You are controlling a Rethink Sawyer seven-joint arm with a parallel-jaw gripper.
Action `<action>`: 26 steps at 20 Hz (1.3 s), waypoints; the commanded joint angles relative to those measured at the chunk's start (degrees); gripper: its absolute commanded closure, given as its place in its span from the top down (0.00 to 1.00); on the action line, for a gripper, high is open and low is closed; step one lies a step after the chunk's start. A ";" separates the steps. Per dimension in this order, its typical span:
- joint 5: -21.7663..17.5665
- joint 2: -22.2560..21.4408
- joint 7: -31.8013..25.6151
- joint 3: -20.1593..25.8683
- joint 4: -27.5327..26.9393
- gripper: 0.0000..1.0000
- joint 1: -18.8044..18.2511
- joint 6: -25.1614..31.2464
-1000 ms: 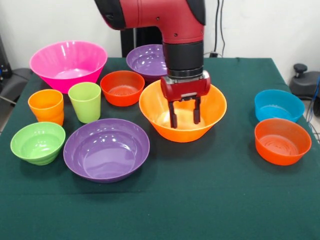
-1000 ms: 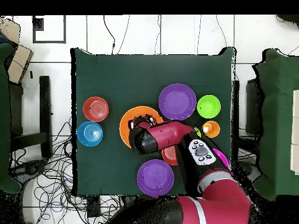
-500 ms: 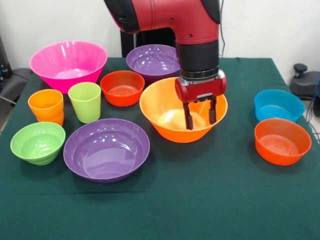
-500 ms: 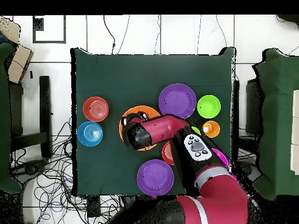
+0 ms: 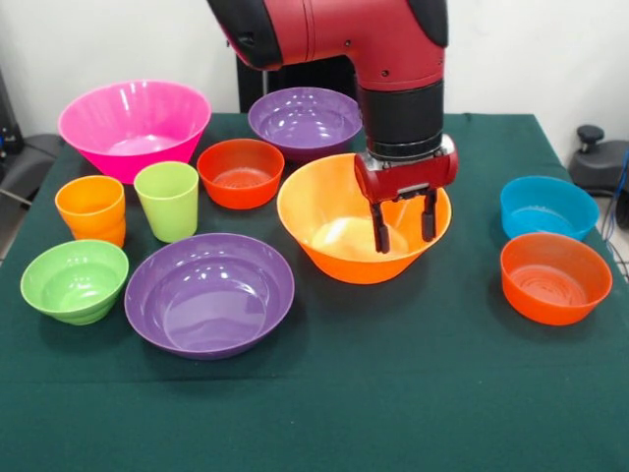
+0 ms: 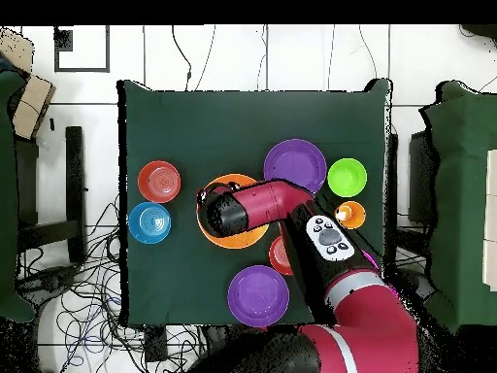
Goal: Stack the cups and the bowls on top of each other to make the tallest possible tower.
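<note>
Red and black, your hand [image 5: 403, 225] hangs from the arm with its two dark fingers [image 5: 379, 229] spread apart and gripping nothing, their tips down inside the large yellow-orange bowl [image 5: 334, 236], toward that bowl's right wall in the front view. You cannot tell whether the tips touch the bowl.

That bowl stands alone near the middle of the desk [image 5: 413, 393]; nothing is nested in it, so no tower is built.

In the front view, just behind it at the desk's far edge sits a purple bowl [image 5: 300, 118], partly hidden by the arm. Just left of the yellow-orange bowl is a small red-orange bowl [image 5: 240, 172]. Further left, at the far-left corner, stands the large pink bowl [image 5: 134, 126].

In front of the pink bowl you have the two cups side by side: the lime-green cup [image 5: 167, 200] and, nearer the left edge, the orange cup [image 5: 91, 209]. Below them, near the left edge, is the small lime-green bowl [image 5: 74, 280], and beside it the second wide purple bowl [image 5: 208, 293].

By the right edge, well apart from the hand, the blue bowl [image 5: 546, 206] sits just behind the other red-orange bowl [image 5: 554, 277].
</note>
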 commanded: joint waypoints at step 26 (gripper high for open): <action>3.49 0.24 -7.50 4.45 -13.54 1.00 -0.48 17.51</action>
